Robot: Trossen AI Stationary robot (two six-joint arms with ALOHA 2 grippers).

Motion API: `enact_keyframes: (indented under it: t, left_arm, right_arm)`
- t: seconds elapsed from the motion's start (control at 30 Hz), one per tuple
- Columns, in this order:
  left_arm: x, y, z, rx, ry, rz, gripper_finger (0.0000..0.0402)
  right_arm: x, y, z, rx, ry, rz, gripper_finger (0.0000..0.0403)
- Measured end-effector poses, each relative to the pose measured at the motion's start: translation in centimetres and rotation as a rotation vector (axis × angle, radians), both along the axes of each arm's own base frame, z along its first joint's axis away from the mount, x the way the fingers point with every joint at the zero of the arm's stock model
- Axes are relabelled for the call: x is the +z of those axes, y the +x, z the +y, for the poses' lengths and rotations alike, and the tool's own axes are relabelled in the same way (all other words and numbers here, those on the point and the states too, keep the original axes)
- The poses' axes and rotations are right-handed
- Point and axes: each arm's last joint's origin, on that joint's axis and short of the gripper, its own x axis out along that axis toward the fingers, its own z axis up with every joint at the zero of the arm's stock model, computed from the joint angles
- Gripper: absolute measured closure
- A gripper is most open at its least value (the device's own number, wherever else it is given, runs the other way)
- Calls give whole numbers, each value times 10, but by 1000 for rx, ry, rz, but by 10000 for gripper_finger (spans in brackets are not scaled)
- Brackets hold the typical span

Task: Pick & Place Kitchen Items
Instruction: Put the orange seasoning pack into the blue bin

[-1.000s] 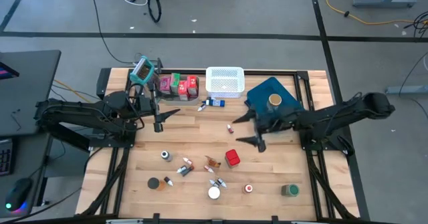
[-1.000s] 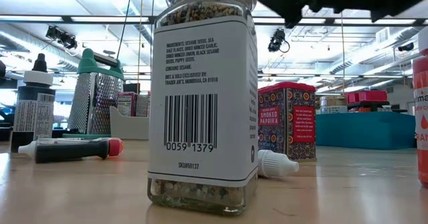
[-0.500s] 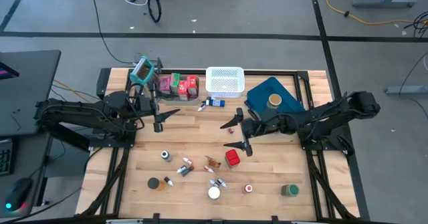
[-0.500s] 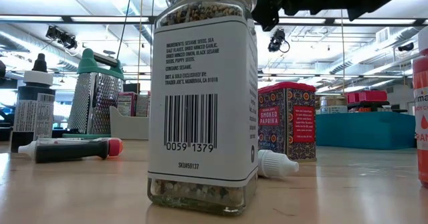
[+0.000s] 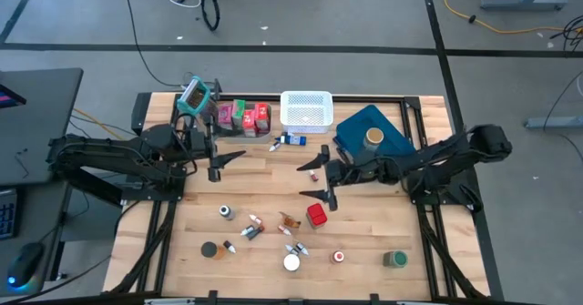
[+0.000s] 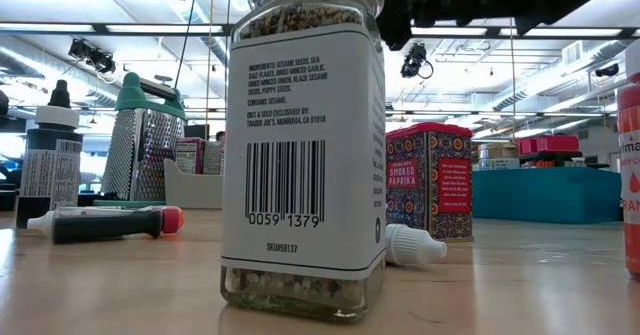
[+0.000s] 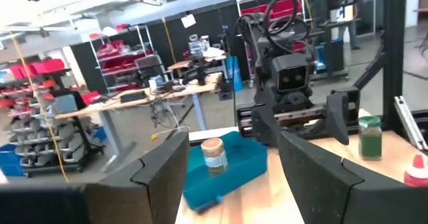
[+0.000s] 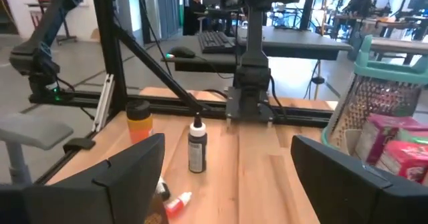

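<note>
Over mid-table my right gripper [image 5: 316, 182] hangs, fingers spread wide and empty — lined up above the red can [image 5: 316, 216], I'd guess; left gripper [image 5: 221, 162] waits open too.

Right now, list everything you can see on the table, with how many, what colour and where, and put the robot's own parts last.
cartons: four, one pink, one green and two red, in a row at the far left
grater: one, teal-topped, far left corner
basket: one, white, far middle
tray: one, blue, far right, with a brown-lidded jar on it
red can: one, centre
green jar: one, near right
small bottles, tubes and jars: about ten, mixed colours, scattered along the near side
left gripper: jaws open, left of centre
right gripper: jaws open, beside the red can
</note>
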Motion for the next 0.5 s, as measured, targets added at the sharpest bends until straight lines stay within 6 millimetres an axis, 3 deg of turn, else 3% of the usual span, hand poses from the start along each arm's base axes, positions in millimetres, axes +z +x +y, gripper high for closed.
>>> enact_keyframes:
  t: [0.2,0.5]
  left_arm:
    - [-1,-1,3,89,-12,8,162]
    - [-5,-1,6,198,-23,52,162]
  right_arm:
    - [-22,19,13,97,2,68,71]
    - [-14,50,44,147,41,290,100]
